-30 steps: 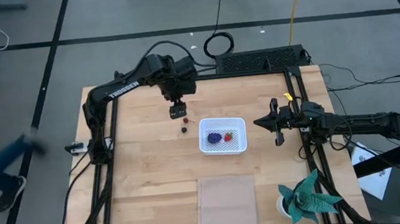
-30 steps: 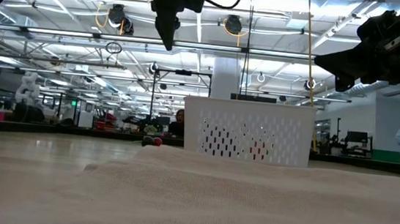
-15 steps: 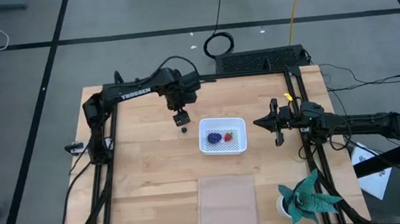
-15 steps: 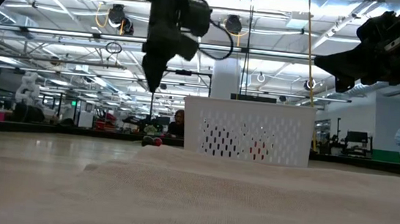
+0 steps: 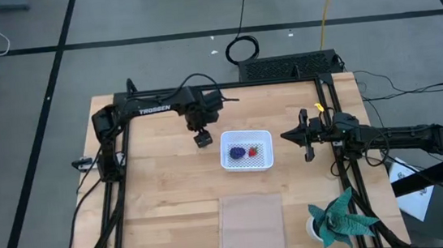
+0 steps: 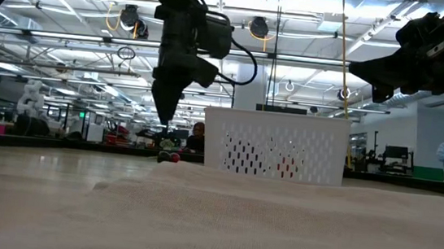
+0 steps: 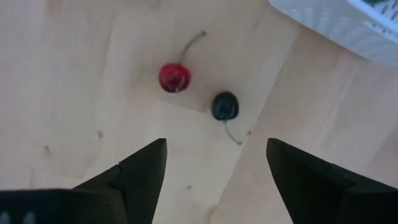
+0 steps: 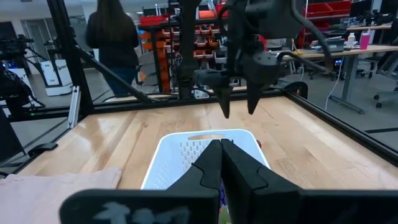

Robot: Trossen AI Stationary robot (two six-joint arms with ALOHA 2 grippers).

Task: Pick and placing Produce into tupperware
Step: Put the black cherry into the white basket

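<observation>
High view, tupperware: the white tupperware [image 5: 247,151] is taken as the landmark; it sits on the wooden tabletop [image 5: 163,195] between the two arms.
Done so far: a purple-blue bunch [image 5: 238,152] and a red strawberry piece [image 5: 252,150] are seen lying inside the tupperware, side by side.
Left to do: a red berry [image 7: 174,76] and a dark berry [image 7: 224,106] are seen on the bare wood just outside the tupperware, near its corner on the left arm's side; about half the produce is judged still to be placed.
Berries, relation: the two are close together but apart, each with a thin stem.
Left jaws: the left gripper [image 5: 202,139] is held just beside the tupperware, directly above the two berries; its jaws are spread wide and nothing is held or touched.
Right jaws: the right gripper [image 5: 305,136] is parked on the opposite side of the tupperware, well clear of it; its jaws are pressed together and nothing is carried.
Next step, as judged: a descent onto one berry is called for, the small size leaving little margin.
</observation>
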